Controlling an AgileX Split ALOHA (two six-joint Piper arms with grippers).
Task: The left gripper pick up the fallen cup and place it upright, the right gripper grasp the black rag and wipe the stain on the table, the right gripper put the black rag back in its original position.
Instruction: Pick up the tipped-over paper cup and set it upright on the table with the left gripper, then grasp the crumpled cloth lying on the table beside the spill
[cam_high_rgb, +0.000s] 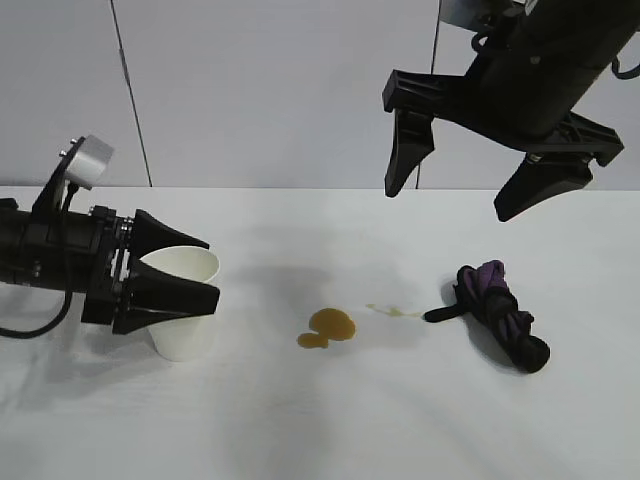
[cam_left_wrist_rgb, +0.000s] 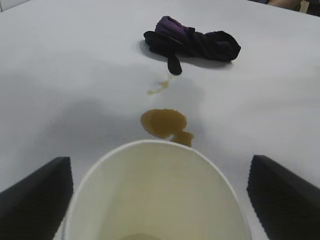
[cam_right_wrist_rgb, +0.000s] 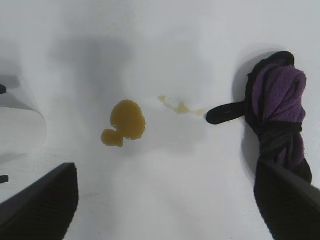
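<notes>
White paper cup (cam_high_rgb: 183, 300) stood upright on table (cam_high_rgb: 320, 430), nothing inside as far as visible; left gripper (cam_high_rgb: 190, 270) around it w/ fingers spread, clear of the walls in wrist view; amber stain (cam_high_rgb: 328, 327) just beside, black-purple rag (cam_high_rgb: 500, 315) further right; right gripper (cam_high_rgb: 470, 170) hung above, fingers apart.

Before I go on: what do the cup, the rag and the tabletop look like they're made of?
The cup: probably paper, matte white, thin wall with a rolled rim. The black rag: soft cloth, likely fleecy or microfibre, judging by its bunched black and purple folds and flat strap tail. The table: smooth matte white, perhaps laminate; the stain beads on top rather than soaking in.
</notes>
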